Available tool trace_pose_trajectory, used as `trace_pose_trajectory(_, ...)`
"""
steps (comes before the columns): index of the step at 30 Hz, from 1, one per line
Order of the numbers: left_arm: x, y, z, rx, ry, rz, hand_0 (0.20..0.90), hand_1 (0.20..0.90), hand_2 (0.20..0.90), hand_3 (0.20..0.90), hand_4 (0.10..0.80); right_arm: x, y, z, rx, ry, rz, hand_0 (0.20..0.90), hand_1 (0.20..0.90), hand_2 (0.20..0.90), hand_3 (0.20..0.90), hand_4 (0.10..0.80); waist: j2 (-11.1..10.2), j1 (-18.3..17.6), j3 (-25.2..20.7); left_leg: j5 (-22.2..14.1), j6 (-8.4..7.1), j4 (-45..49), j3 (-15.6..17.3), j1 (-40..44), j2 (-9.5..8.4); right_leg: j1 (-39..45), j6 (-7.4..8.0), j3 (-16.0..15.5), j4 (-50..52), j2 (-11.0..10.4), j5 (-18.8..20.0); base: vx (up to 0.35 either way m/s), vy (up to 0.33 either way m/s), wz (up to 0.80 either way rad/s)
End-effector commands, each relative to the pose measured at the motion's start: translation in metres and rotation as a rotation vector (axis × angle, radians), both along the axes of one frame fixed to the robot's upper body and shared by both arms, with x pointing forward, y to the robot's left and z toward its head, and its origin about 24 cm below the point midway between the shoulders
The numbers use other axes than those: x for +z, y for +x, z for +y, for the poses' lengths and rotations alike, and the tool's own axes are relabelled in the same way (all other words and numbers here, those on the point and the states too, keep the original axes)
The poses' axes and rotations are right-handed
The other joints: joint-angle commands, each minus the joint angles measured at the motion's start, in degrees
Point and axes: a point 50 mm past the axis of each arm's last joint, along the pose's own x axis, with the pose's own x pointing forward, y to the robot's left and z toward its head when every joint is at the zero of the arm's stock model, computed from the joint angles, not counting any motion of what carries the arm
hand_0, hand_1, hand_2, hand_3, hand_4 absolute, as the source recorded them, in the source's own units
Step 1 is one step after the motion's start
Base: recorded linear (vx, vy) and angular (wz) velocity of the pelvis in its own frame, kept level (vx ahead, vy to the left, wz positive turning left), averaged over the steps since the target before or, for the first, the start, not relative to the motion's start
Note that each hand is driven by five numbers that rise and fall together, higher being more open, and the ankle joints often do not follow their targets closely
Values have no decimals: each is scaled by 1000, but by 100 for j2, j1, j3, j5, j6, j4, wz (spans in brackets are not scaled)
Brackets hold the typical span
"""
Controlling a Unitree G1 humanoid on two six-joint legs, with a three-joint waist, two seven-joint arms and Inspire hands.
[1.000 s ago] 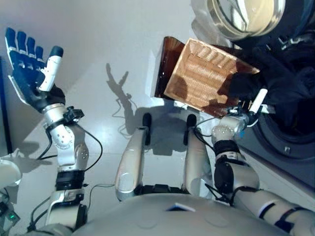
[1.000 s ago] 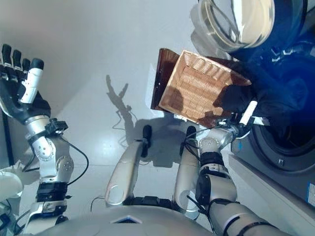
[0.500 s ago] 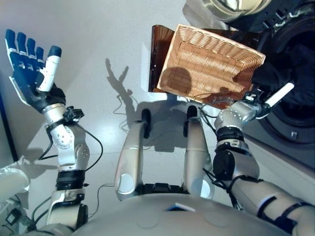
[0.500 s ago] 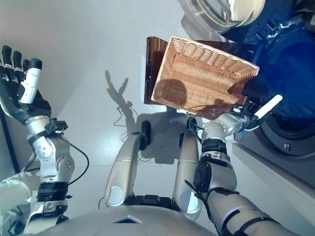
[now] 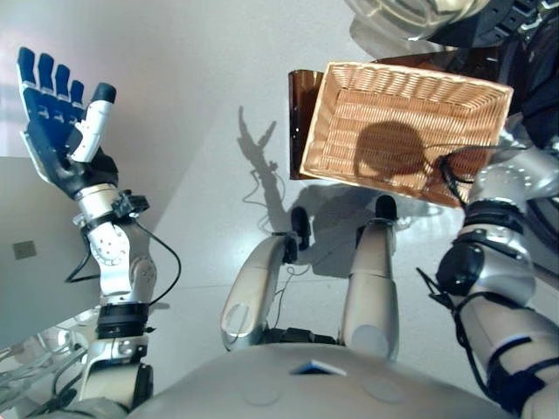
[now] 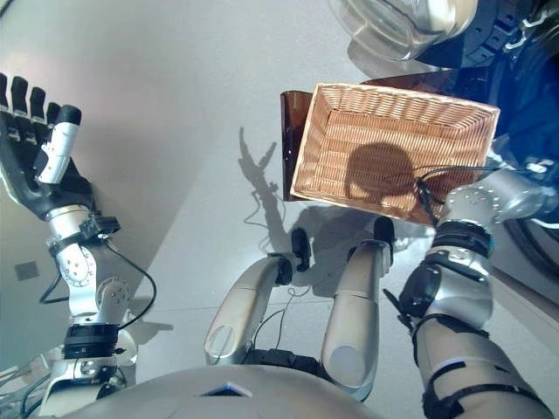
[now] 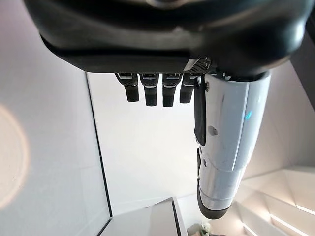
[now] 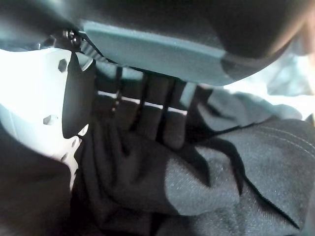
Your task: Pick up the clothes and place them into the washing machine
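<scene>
Dark clothes [image 8: 221,187] lie bunched in folds right under my right hand [image 8: 157,108]. Its fingers are curled closed on the cloth, the white-covered thumb [image 8: 39,93] beside them, and the cloth is held. In the eye views the right forearm [image 5: 511,179] runs off the right edge, so the hand is hidden there. The washing machine's round door [image 6: 402,22] stands open at the top, with the dark drum side [image 6: 528,87] at the right edge. My left hand [image 5: 57,131] is raised at the far left, empty, with fingers [image 7: 157,91] straight.
An empty wicker basket [image 5: 367,113] sits on a glossy brown stand just left of the machine, close to my right forearm. A grey panel [image 5: 35,262] shows at the left edge.
The view has shifted. My right hand, with its thumb sticking out by the basket's corner half a second ago, has gone right, out of the eye views. The left hand stays raised.
</scene>
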Motion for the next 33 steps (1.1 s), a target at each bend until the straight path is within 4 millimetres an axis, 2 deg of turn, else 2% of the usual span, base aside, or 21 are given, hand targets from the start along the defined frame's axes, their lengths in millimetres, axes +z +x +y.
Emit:
trace_pose_trajectory(1,36,-7,28,104,100,-183,900,900,900,900,800,155,-57,-27,-297,-680,-48,200,200,200,200,300,-44,-205,-495,-68,-256,-219,-440,86,-4,467,-429,-416,-656,203,-172,62,-58,8)
trace_pose_trajectory(2,36,-7,28,101,103,-180,900,900,900,900,800,161,-61,-30,-317,-695,-27,200,200,200,200,300,-59,-200,-521,-91,-273,-270,-469,147,-9,522,-432,-421,-668,196,-224,2,-72,6)
trace_pose_trajectory(6,38,-5,30,82,123,-183,900,900,900,900,800,205,-89,-42,-401,-809,34,200,200,200,200,300,-99,-189,-583,162,-382,-665,-530,329,-14,654,-418,-492,-850,159,-142,22,-56,3)
trace_pose_trajectory(8,37,-5,29,74,118,-177,900,900,900,900,800,216,-96,-44,-421,-844,64,200,200,200,200,300,-100,-208,-606,245,-422,-813,-526,417,-6,712,-408,-515,-911,149,-127,-11,-41,11)
trace_pose_trajectory(9,36,-5,29,75,113,-176,900,900,900,900,800,219,-100,-45,-431,-856,82,269,269,269,269,349,-105,-223,-615,286,-443,-869,-522,439,0,722,-405,-532,-971,143,-88,-34,-43,11)
trace_pose_trajectory(10,35,-4,29,71,113,-176,900,900,900,900,800,219,-98,-46,-424,-856,93,458,458,458,458,484,-111,-219,-623,297,-450,-894,-526,450,2,743,-404,-536,-997,141,-78,-2,-39,7)
trace_pose_trajectory(11,34,-4,28,70,108,-176,900,900,900,900,800,216,-95,-47,-406,-854,99,900,900,900,900,800,-98,-230,-629,317,-450,-926,-525,472,16,780,-400,-542,-1041,145,-63,0,-40,4)
trace_pose_trajectory(21,35,-6,30,99,76,-196,900,900,900,900,800,171,-85,-64,-340,-738,178,900,900,900,900,800,-120,-232,-712,343,-466,-934,-603,411,97,887,-435,-713,-1151,228,-44,-10,-35,2)
trace_pose_trajectory(23,35,-6,30,98,77,-196,900,900,900,900,800,171,-85,-64,-340,-737,179,900,900,900,900,800,-125,-230,-717,345,-466,-934,-608,408,97,888,-435,-718,-1154,227,-43,-3,-1,3)
trace_pose_trajectory(26,35,-5,28,91,60,-203,900,900,900,900,800,128,-60,-61,-217,-677,246,900,900,900,900,800,-185,-222,-663,340,-441,-894,-634,375,93,916,-439,-788,-1168,238,-11,-6,-5,2)
trace_pose_trajectory(27,35,-5,28,91,61,-202,900,900,900,900,800,127,-60,-61,-216,-676,246,900,900,900,900,800,-191,-222,-665,339,-441,-892,-637,377,92,920,-439,-791,-1169,237,-12,-13,-7,11)
trace_pose_trajectory(29,35,-3,24,78,47,-205,900,900,900,900,800,88,-43,-56,-124,-606,317,900,900,900,900,800,-239,-215,-610,273,-425,-849,-654,397,83,1000,-443,-826,-1166,236,-76,3,-7,7)
trace_pose_trajectory(30,35,-4,25,77,52,-205,900,900,900,900,800,86,-43,-56,-124,-602,317,900,900,900,900,800,-255,-216,-608,330,-426,-859,-659,381,86,997,-445,-835,-1200,239,-9,0,0,0)
trace_pose_trajectory(31,34,-3,25,76,44,-199,900,900,900,900,800,74,-36,-52,-82,-601,355,900,900,900,900,800,-275,-195,-599,270,-419,-843,-668,410,86,1034,-446,-855,-1176,231,-72,-30,2,8)
trace_pose_trajectory(32,34,-2,23,70,45,-201,900,900,900,900,800,35,-22,-39,21,-560,413,900,900,900,900,800,-304,-202,-553,337,-404,-863,-681,401,92,1061,-454,-865,-1237,255,21,23,4,12)
trace_pose_trajectory(33,33,-1,22,68,33,-203,900,900,900,900,800,19,-12,-26,80,-547,423,900,900,900,900,800,-338,-173,-547,274,-396,-841,-699,436,92,1104,-460,-882,-1216,251,-40,-29,7,10)
